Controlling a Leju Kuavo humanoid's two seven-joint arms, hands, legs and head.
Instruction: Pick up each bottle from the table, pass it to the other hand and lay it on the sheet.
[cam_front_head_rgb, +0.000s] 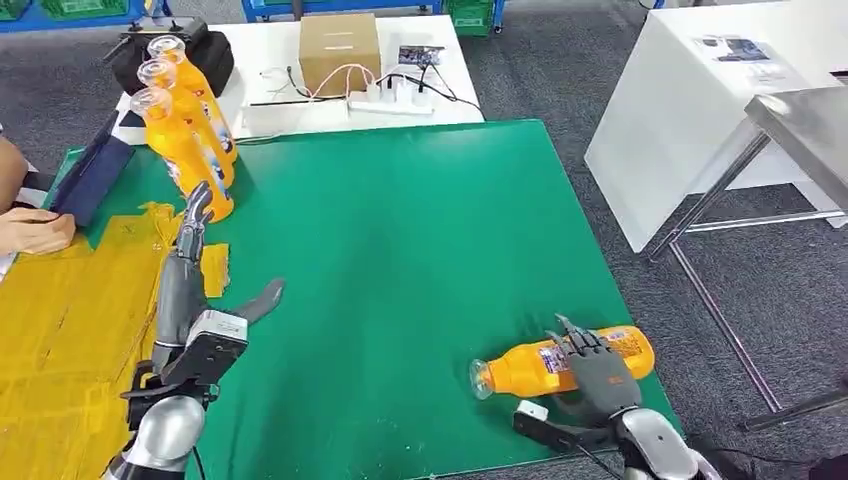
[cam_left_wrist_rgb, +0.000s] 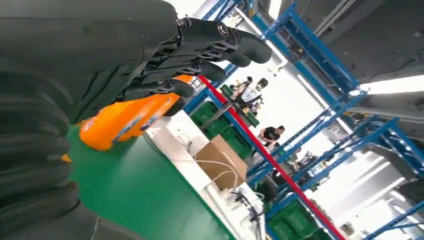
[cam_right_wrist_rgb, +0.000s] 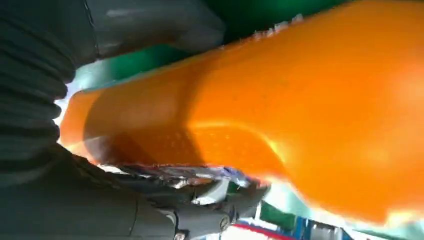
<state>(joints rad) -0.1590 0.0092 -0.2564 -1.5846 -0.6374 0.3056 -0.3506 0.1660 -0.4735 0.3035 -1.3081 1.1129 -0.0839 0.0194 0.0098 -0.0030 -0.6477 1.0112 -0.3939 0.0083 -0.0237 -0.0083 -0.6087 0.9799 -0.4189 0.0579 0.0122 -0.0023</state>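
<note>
An orange bottle (cam_front_head_rgb: 545, 368) lies on its side on the green table (cam_front_head_rgb: 400, 260), near the front right corner, cap to the left. My right hand (cam_front_head_rgb: 598, 372) lies over it with fingers draped across the label; the thumb presses against the near side. The right wrist view shows the orange bottle (cam_right_wrist_rgb: 280, 115) between the thumb and the curled fingers (cam_right_wrist_rgb: 220, 200). Three more orange bottles (cam_front_head_rgb: 185, 130) form a row at the back left, beside the yellow sheet (cam_front_head_rgb: 70, 310). My left hand (cam_front_head_rgb: 190, 255) is open, fingertips just short of the nearest one (cam_left_wrist_rgb: 125, 120).
A person's hand (cam_front_head_rgb: 35, 230) rests at the left edge by a dark blue tablet (cam_front_head_rgb: 90, 180). Behind the green table are a cardboard box (cam_front_head_rgb: 340, 50), a power strip (cam_front_head_rgb: 390, 100) and a black bag (cam_front_head_rgb: 200, 50). A white table (cam_front_head_rgb: 690, 110) and a metal table (cam_front_head_rgb: 800, 125) stand to the right.
</note>
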